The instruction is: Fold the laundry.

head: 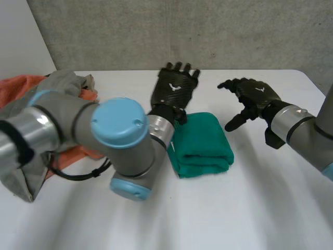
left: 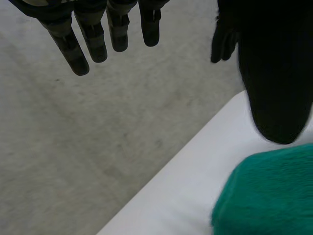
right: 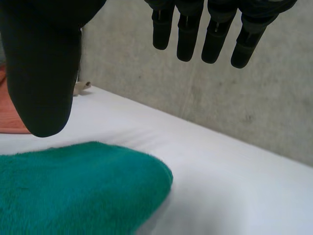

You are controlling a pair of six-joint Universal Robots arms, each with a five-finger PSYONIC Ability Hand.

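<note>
Beyond the left arm (head: 118, 135), the green towel (head: 203, 146) is seen folded — judged soft, best pinched edgewise; left hand (head: 175, 86) and right hand (head: 253, 99) are held open.

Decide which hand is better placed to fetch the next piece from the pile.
Left, probably: the pile lies on its side, and the left hand is open. The right hand hovers to the right of the green towel.

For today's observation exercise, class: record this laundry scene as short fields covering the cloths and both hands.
folded: green towel, lying on the white table
left hand: open, fingers straight, at the towel's far edge
right hand: open, beside the towel, holding nothing
unfolded: orange cloth and grey cloth, heaped by the left arm
</note>
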